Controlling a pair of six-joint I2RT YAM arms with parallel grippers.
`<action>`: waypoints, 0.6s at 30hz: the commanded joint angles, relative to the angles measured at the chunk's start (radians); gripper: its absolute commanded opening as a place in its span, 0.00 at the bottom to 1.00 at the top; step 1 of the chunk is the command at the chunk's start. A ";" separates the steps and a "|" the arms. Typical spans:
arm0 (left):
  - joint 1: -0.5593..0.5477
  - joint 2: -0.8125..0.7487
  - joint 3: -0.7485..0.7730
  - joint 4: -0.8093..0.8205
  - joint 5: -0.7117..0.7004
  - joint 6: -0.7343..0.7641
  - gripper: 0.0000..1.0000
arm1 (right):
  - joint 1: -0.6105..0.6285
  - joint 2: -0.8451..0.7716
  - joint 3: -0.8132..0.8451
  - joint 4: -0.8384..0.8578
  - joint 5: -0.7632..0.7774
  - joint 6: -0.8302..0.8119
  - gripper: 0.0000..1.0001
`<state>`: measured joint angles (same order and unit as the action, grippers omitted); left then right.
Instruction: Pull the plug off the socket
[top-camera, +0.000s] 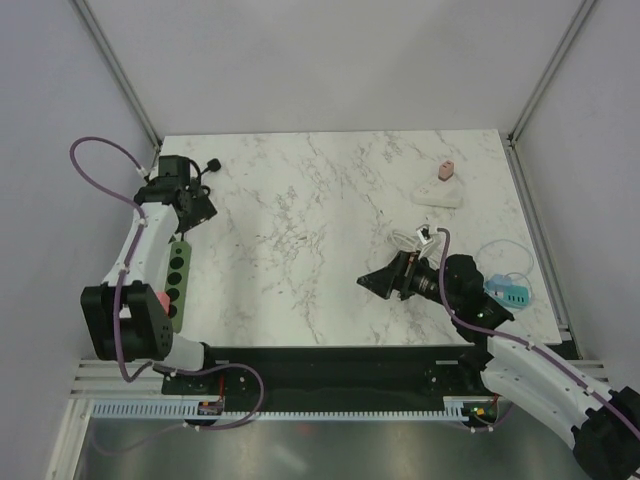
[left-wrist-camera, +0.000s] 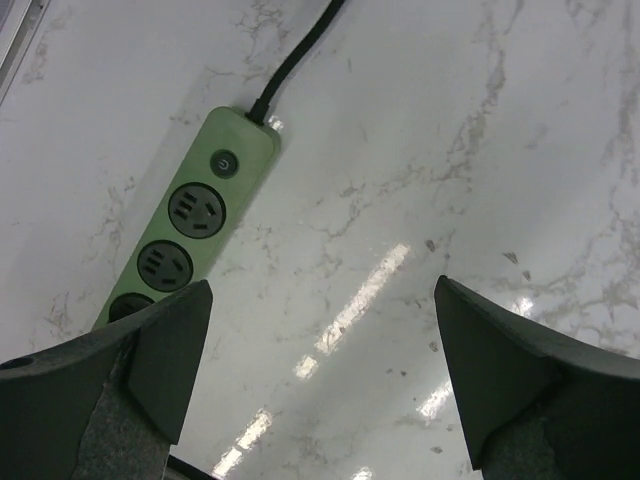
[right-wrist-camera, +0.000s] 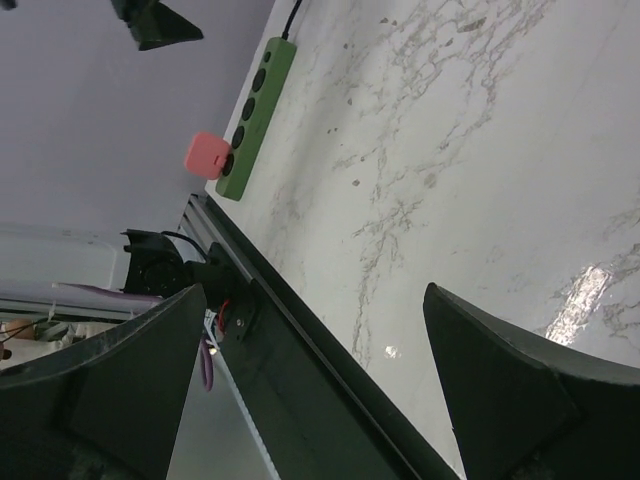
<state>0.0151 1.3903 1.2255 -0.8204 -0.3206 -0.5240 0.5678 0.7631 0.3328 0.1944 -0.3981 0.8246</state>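
A green power strip lies along the table's left edge. A pink plug sits in its nearest socket. My left gripper hovers over the strip's far end, open and empty. In the left wrist view the strip, with its switch and bare sockets, lies left of the open left gripper; the plug is out of that view. My right gripper is open and empty near the table's front middle, far right of the strip. The right wrist view shows the strip and the pink plug in the distance beyond the open right gripper.
The strip's black cord runs to the back left. A pink block on a white base stands at the back right. A white cable bundle and a teal device lie by the right arm. The table's black front rail crosses the right wrist view.
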 joint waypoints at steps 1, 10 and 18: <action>0.097 0.099 0.051 0.053 -0.043 0.062 1.00 | 0.003 -0.076 -0.008 -0.006 -0.008 0.004 0.98; 0.275 0.324 -0.015 0.230 0.072 0.145 0.95 | 0.003 -0.154 -0.001 -0.059 -0.082 0.013 0.98; 0.289 0.397 -0.033 0.277 0.256 0.252 0.91 | 0.003 -0.200 -0.005 -0.090 -0.085 0.004 0.98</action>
<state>0.3035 1.8023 1.2037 -0.6106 -0.1524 -0.3573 0.5678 0.5747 0.3279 0.1047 -0.4709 0.8341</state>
